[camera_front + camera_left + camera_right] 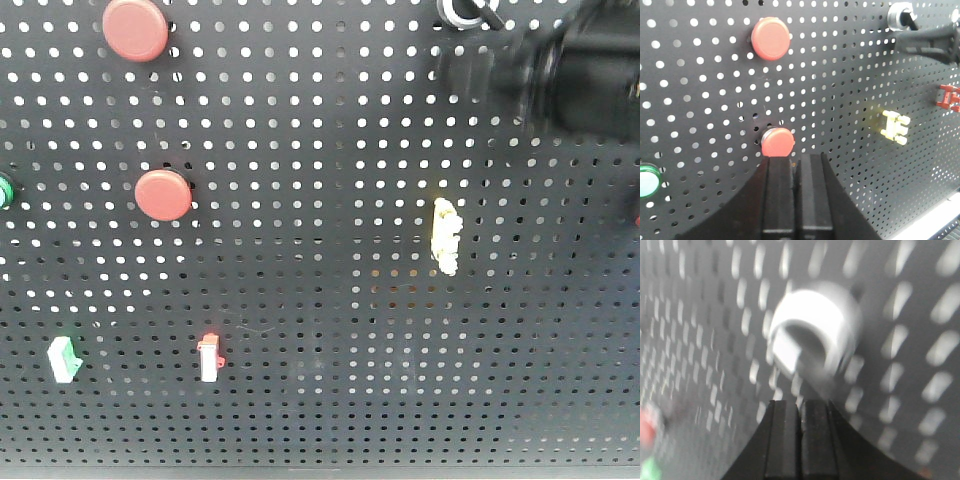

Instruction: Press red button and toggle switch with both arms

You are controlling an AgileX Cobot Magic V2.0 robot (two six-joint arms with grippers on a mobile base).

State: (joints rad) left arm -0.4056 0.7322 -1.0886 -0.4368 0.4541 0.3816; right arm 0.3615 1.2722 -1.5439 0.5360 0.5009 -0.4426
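pegboard (330, 300) has 2 red discs: red button (136, 28) top-left, smaller red button (163, 194) below it with clenched left gripper (797, 162) just under; 1 toggle switch (812, 330), top right, just above clenched right gripper (801, 407).

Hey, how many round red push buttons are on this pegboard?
2. The upper red button sits top left; the lower red button is below it, just above the left hand. The right arm could hide more.
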